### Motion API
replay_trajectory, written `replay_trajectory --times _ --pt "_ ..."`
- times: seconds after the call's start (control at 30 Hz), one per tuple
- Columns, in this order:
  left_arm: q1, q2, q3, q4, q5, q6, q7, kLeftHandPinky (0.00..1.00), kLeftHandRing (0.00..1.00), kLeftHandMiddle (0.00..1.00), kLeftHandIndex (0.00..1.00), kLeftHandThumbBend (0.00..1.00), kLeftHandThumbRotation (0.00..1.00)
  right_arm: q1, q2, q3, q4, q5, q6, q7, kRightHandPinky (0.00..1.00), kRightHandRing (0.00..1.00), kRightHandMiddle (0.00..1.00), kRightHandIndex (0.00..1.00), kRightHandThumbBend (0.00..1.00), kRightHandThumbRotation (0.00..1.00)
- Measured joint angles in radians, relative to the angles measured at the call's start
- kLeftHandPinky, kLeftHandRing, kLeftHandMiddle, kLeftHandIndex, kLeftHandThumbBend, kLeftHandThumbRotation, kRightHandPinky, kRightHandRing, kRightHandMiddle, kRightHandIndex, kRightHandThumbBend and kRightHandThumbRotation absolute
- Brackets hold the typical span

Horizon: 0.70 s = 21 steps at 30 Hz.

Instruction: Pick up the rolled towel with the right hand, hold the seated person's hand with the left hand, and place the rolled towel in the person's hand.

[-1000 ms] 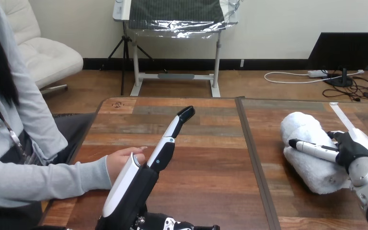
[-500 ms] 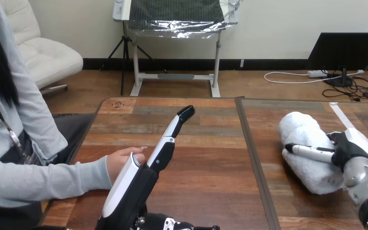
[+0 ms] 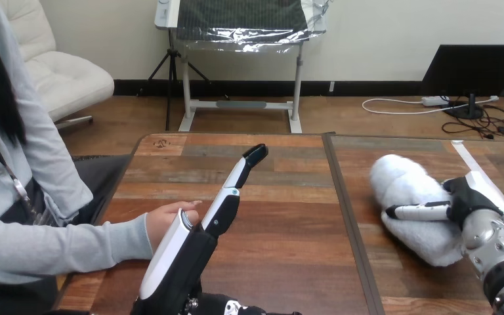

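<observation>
While a person's hand rests on the wooden table at its left side, the robot's left hand rises from the bottom edge of the head view with its fingers straight and open, slanting up and away over the table's left half. This hand holds nothing. The person's hand lies flat, with its fingertips pointing toward the table's middle, just beside the white shell on the back of the left hand. Whether the two touch cannot be told, since the shell covers the spot where they meet.

On the table's right half, past the dark seam that runs down the tabletop, lies the rolled towel. It is white and angled, with its far end toward the seam and its near end toward the right edge. The robot's right hand is closing on the towel from its right side. One black-and-white digit reaches across the near face of the roll, the palm presses against the cloth, and the other fingers are hidden behind the roll. The towel and the person's hand are well apart, with the left hand between them.
</observation>
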Motion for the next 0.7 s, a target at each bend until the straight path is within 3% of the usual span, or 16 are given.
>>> replay_trajectory --times 0.33,0.57,0.7 --pt "0.000 -0.001 0.000 0.000 -0.001 -0.001 0.002 1.00 1.00 1.00 1.00 1.00 0.49 0.001 0.016 -0.051 0.000 0.068 -0.041 0.001 0.61 0.73 0.72 0.45 0.81 0.00" --pt "0.000 0.000 0.000 0.000 -0.001 -0.001 0.002 1.00 1.00 1.00 1.00 1.00 0.49 0.015 0.029 -0.108 0.000 0.140 -0.074 -0.009 0.60 0.67 0.64 0.43 0.79 0.00" --pt "0.000 0.000 0.000 0.000 -0.001 -0.001 0.002 1.00 1.00 1.00 1.00 1.00 0.49 0.028 0.037 -0.147 0.000 0.184 -0.106 -0.020 0.54 0.59 0.59 0.41 0.79 0.00"
